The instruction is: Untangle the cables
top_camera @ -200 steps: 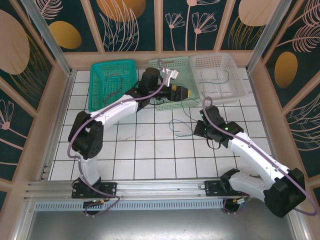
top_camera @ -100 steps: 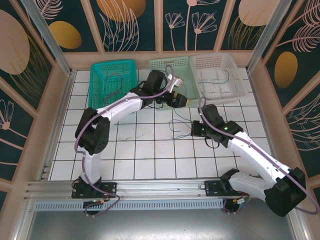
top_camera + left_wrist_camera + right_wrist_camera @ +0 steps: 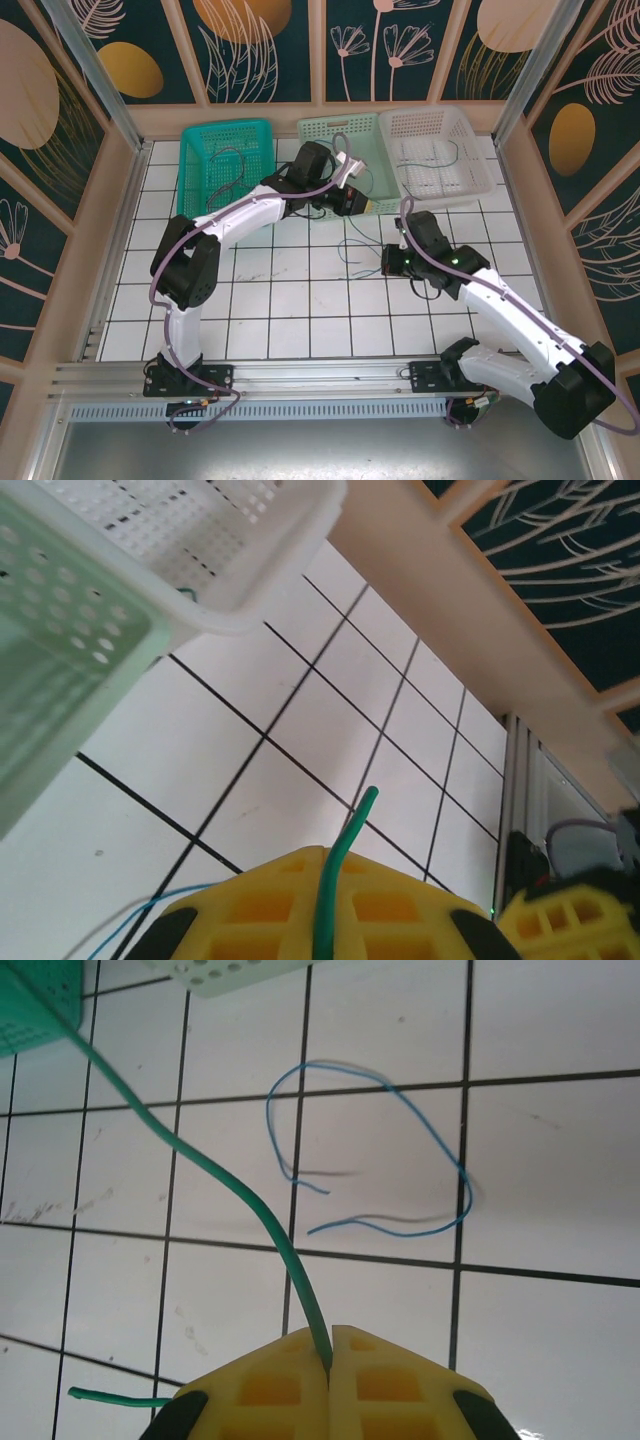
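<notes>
My left gripper (image 3: 360, 204) is raised in front of the baskets, shut on one end of the green cable (image 3: 355, 825), whose short tip pokes out past its closed yellow fingers (image 3: 270, 900). Just to the right, my right gripper (image 3: 388, 260) is shut on the same green cable (image 3: 230, 1180), which arcs up and left from its fingers (image 3: 400, 1375). A loose green end (image 3: 110, 1395) lies beside them. The thin blue cable (image 3: 460, 1175) lies curled in an open loop on the white tiles between the grippers (image 3: 352, 250), untouched.
Three baskets stand along the back wall: teal (image 3: 200, 165), light green (image 3: 345, 130) and white (image 3: 470, 160). The teal and white ones each hold a thin wire. The white basket's corner (image 3: 240, 600) and the green basket's wall (image 3: 60, 680) are close to my left gripper.
My left gripper came down a little and closed on the green cable. My right gripper shifted slightly left, still clamped.
</notes>
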